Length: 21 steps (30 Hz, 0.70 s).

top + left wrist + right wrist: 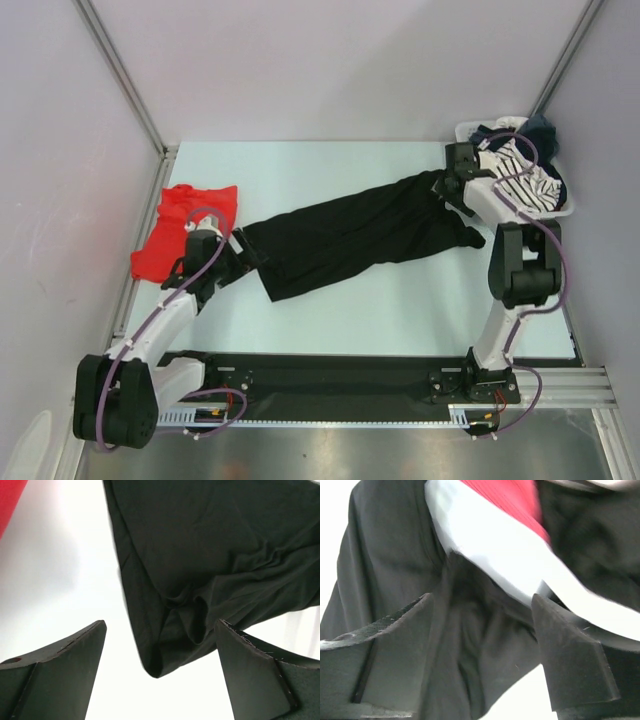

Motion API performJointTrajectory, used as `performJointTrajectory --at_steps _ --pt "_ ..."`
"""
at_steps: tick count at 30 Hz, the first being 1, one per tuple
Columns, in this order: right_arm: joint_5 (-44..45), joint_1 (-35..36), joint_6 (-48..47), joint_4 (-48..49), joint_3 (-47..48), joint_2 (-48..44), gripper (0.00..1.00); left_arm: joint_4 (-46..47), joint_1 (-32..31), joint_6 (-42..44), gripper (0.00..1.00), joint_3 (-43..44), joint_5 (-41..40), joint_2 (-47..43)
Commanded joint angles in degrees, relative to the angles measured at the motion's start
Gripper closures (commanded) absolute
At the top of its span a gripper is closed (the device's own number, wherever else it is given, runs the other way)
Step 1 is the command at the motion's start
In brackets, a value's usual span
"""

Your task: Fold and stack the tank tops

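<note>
1. Progress seems to be about halfway at best. The black tank top (350,235) lies stretched out long and fairly flat on the table (330,330). In the top view it runs from lower left of centre up toward the upper right. It shows no fold yet.
2. The red tank top (185,235) sits at the middle left of the frame, at the table's left edge, in a compact, somewhat rumpled block. It looks folded at least once, though I cannot tell how neatly. It does not overlap the black one.
3. The left gripper (160,624) hangs over the lower-left end of the black top. Its fingers (75,650) are spread wide. A corner of the cloth lies slack between them, pinched by neither.
4. The right gripper (452,190) is at the upper-right end of the black top, just beside the white basket (565,212). Its fingers (570,650) are also spread, with black cloth under them and nothing clamped.
5. The basket in the upper right corner holds striped and dark clothes.
6. Still to do, by my reading: fold the black top down to about the size of the red block. Then set one on the other, since no stack exists yet.
</note>
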Motion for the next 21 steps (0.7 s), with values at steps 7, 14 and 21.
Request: performJointTrajectory --at_steps 7,14,21 --pt "-7.73 -0.91 2.64 5.68 -18.97 -13.86 0.25 -4.82 -11.71 9.5 0.02 10.76 -7.97 8.69" --pt "-12.49 -3.54 4.66 11.39 -30.05 -19.57 0.25 -3.08 -13.39 11.72 0.13 14.99 -5.45 15.63" --pt "-15.92 -6.88 4.93 18.86 -33.75 -17.82 0.27 -1.4 -14.53 11.63 0.18 17.72 -5.09 22.31"
